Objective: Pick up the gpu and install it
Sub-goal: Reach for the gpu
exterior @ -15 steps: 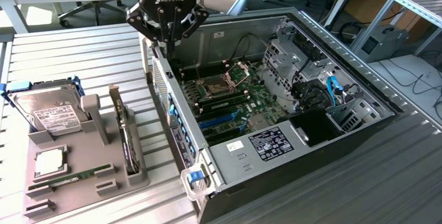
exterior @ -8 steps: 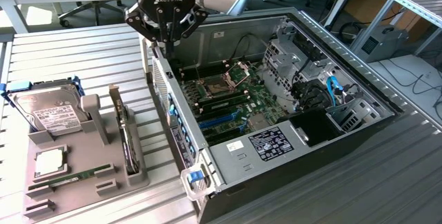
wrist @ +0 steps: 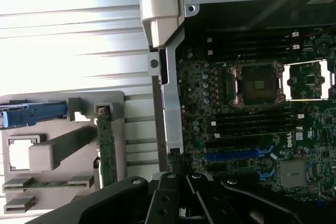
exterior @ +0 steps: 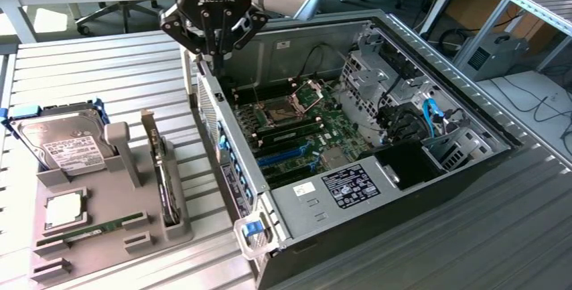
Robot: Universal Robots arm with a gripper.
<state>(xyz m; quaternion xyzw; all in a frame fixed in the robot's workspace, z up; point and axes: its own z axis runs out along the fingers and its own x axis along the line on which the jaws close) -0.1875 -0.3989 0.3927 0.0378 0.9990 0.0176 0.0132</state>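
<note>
The gpu [exterior: 162, 173] is a thin dark card standing on edge in a slot of the grey holder [exterior: 116, 243], at the exterior view's left. In the wrist view the gpu [wrist: 107, 150] shows edge-on beside the open computer case [wrist: 170, 108]. My gripper [exterior: 213, 54] hangs above the case's wall nearest the holder, well up and away from the card. Its fingers are shut together with nothing between them. In the wrist view my gripper [wrist: 177, 176] sits over that metal wall. Blue expansion slots [exterior: 286, 159] lie on the motherboard inside the case.
On the holder stand a silver hard drive [exterior: 63, 144] in a blue bracket, a processor chip [exterior: 64, 209] and a green memory stick [exterior: 94, 228]. The case [exterior: 393, 189] lies on its side on a ribbed metal table, with drive cages and cables inside.
</note>
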